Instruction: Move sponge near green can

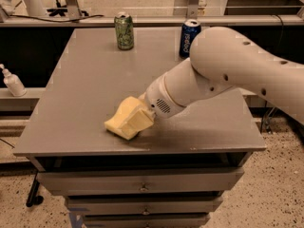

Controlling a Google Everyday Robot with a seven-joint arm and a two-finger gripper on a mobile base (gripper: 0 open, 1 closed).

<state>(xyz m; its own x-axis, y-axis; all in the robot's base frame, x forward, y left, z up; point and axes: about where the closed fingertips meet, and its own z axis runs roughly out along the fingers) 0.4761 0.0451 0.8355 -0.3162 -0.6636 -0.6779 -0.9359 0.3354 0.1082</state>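
Note:
The pale yellow sponge (119,121) lies on the grey table (85,80), near its front edge and left of centre. My gripper (141,115) is at the end of the white arm, right on the sponge's right side and touching it. The green can (124,31) stands upright at the back of the table, far behind the sponge.
A dark blue can (189,38) stands at the back, right of the green can and just behind my arm. A white bottle (13,82) sits on a lower shelf to the left. Drawers (142,186) are below the tabletop.

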